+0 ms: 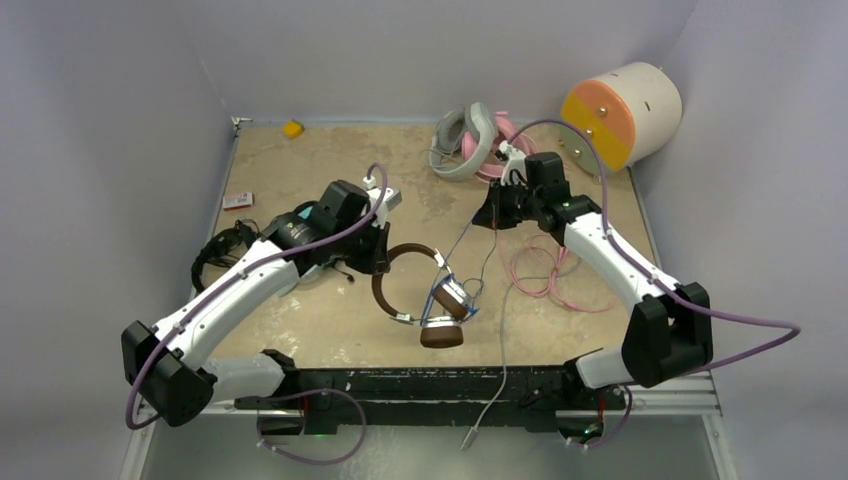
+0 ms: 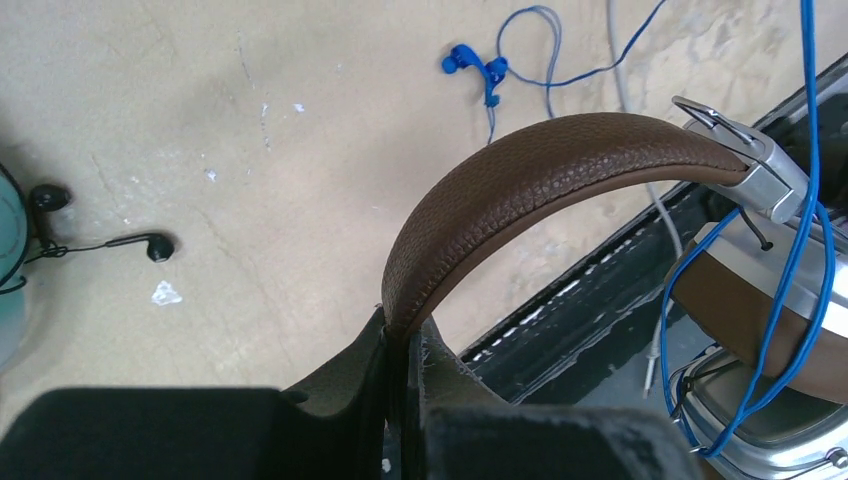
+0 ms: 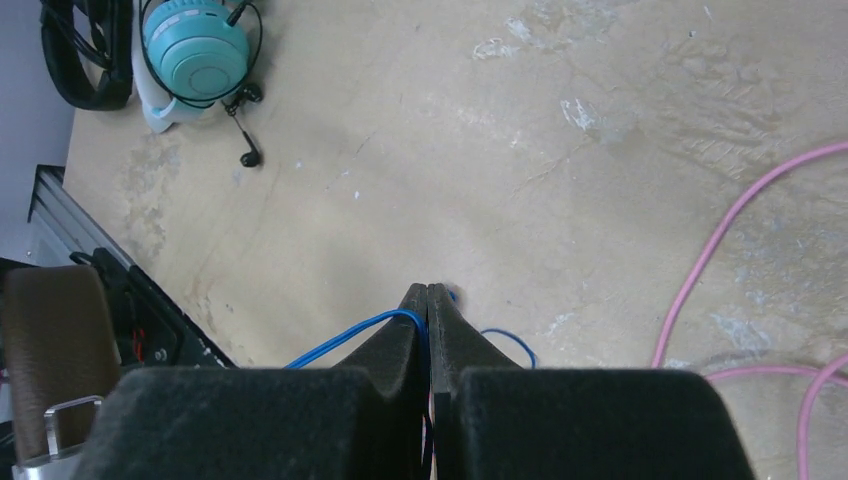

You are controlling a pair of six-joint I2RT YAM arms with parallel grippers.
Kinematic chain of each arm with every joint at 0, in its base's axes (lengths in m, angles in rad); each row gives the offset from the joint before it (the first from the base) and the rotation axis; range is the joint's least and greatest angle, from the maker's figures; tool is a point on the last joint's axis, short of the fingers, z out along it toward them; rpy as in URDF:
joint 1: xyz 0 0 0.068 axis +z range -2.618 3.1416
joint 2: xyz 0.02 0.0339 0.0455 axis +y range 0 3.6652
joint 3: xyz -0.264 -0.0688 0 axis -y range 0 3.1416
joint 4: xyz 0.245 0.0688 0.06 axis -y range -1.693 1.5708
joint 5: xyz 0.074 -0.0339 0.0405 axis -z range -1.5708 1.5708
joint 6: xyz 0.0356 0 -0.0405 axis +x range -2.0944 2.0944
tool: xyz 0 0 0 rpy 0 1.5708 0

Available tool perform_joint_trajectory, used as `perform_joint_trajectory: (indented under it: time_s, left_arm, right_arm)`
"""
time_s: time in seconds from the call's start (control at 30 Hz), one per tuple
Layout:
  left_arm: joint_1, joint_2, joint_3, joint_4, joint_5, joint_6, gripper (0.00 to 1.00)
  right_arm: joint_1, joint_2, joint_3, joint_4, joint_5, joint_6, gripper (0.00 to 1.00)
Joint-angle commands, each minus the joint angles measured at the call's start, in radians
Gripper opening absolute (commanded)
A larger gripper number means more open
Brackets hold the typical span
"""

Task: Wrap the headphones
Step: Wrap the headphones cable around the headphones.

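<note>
We have the brown-and-silver headphones [image 1: 441,334] at the front middle of the table [image 1: 300,320], just ahead of the arm bases; we cannot tell whether the cups rest on the surface. The left gripper [image 2: 400,345] is clamped tight on the brown leather headband [image 2: 540,165]. The right gripper [image 3: 428,300] is pinched fully closed on the thin blue cable [image 3: 340,340], which runs from there down to the silver ear cup [image 2: 770,420], where a few loops already lie. We judge this to be the winding step, partway through. To do it well, we hold the headband steady with the left arm so the cups do not swing, and lead the cable round with the right under light, even tension. Too slack and the loops slide off; too hard and the wire slips through the pads or drags the headband out of the left grip. We also steer clear of the loose pink cable [image 1: 545,280] beside the right arm, so it is not gathered in.
</note>
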Motion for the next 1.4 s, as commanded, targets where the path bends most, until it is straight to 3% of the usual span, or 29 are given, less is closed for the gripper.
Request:
perform_joint_trajectory:
  time_s: [0.0,0.27,0.5,0.73,0.9,1.03,1.17,1.27,1.37]
  left_arm:
    - [0.05,-0.023,0.068,0.045,0.153,-0.062,0.0]
    - [0.175,-0.072,0.187,0.072,0.33,-0.144,0.0]
    - [0.183,-0.064,0.338,0.019,0.241,-0.24,0.0]
    - [0.212,-0.059,0.409,0.059,0.117,-0.4,0.0]
    - [0.252,-0.025,0.454,0.064,-0.001,-0.518,0.0]
    - [0.264,-0.016,0.452,0.066,-0.172,-0.6,0.0]
    - [0.264,-0.043,0.39,0.085,-0.391,-0.651,0.0]
    - [0.264,-0.066,0.344,0.084,-0.522,-0.666,0.0]
    - [0.264,-0.064,0.315,0.089,-0.611,-0.592,0.0]
  right_arm:
    - [-0.016,-0.027,-0.038,0.1,-0.027,0.014,0.0]
    - [-0.015,-0.051,-0.249,0.416,-0.205,0.084,0.0]
    - [0.037,-0.06,-0.336,0.524,-0.2,0.089,0.09]
    - [0.175,-0.104,-0.451,0.679,-0.117,0.105,0.08]
    - [0.265,-0.217,-0.626,0.939,-0.08,0.158,0.05]
    - [0.37,-0.302,-0.676,0.98,-0.06,0.151,0.03]
    - [0.437,-0.388,-0.673,0.947,-0.086,0.154,0.01]
    - [0.463,-0.426,-0.607,0.823,-0.121,0.142,0.0]
    - [0.478,-0.465,-0.53,0.704,-0.113,0.119,0.0]
